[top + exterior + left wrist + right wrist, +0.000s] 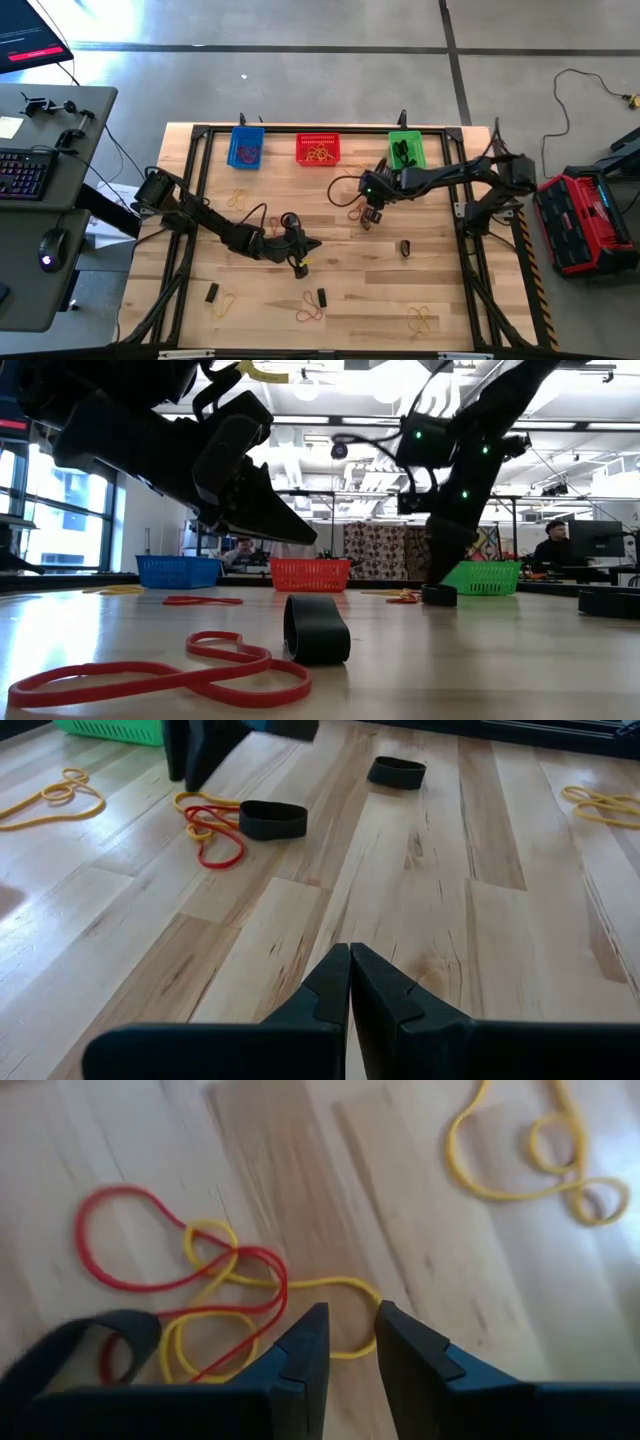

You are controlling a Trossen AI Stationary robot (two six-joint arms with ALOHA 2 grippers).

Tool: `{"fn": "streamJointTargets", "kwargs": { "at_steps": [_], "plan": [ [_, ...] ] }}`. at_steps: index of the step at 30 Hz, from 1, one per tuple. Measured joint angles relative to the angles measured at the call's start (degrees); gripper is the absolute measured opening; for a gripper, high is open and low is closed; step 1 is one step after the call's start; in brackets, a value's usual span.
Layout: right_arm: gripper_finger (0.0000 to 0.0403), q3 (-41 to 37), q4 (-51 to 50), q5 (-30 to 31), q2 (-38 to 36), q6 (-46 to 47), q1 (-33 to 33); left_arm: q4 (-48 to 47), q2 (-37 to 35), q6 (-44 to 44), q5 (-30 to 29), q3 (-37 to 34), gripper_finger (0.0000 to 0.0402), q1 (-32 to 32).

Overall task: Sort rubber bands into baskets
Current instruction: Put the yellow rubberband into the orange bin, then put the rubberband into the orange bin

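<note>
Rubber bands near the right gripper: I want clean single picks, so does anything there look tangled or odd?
Yes. Under the right gripper, a red band and a yellow band are looped through each other, with a thick dark band lying against them. One pick could drag both colours.

Bare wood btwn the two arms mid-table; open lane there. Right gripper (347,1342) sits low over a red/yellow band tangle (205,1295), thick dark band (273,819) just beside. Another dark band (405,247) lies apart. Blue basket (246,147), red basket (318,149), green basket (405,150) line the far edge.
</note>
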Motion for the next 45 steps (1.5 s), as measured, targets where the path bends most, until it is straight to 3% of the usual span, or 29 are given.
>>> {"fn": "streamJointTargets", "kwargs": {
  "at_steps": [7, 32, 45],
  "plan": [
    [0.0074, 0.0, 0.7, 1.9, 3.3, -0.6, -0.3, 0.0, 0.0, 0.0, 0.0, 0.0, 0.0003, 0.0],
    [0.0074, 0.0, 0.2, 4.8, 1.9, -1.9, -1.0, -0.2, 0.0, -1.2, 0.0, 0.0, 0.0003, 0.0],
    [0.0074, 0.0, 0.2, -2.0, 1.9, -1.9, -5.4, -0.2, 0.0, -1.1, 0.0, 0.0, 0.0003, 0.0]
  ]
}}
